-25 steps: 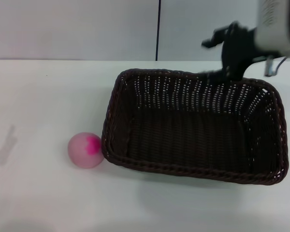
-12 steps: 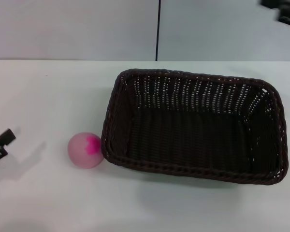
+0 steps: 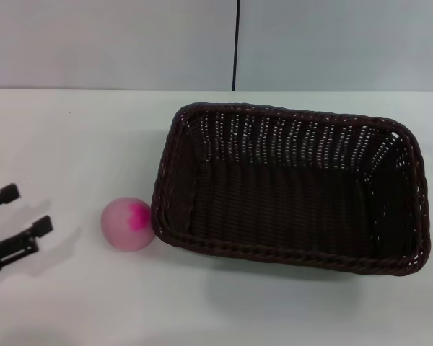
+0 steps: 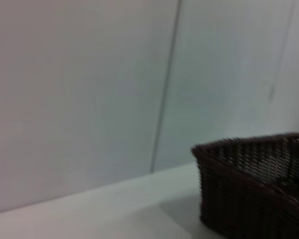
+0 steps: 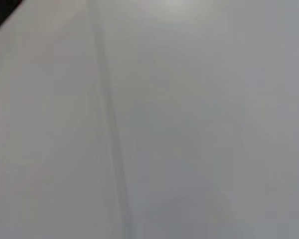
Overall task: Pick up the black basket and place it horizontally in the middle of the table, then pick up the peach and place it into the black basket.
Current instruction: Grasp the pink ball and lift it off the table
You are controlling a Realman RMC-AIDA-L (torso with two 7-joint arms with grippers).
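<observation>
On the table, right of centre, the black basket is set lengthwise, with the peach touching its left rim. At the left edge, the left gripper is seen spread wide and empty, near the peach

The white table carries the black basket and, touching it, the peach.

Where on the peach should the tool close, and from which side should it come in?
Across the peach's widest middle, coming from above or from its left. It is a small round ball whose right side sits against the black basket's wall, so that side is blocked. The left tool is open on its free left side, above the table.
</observation>
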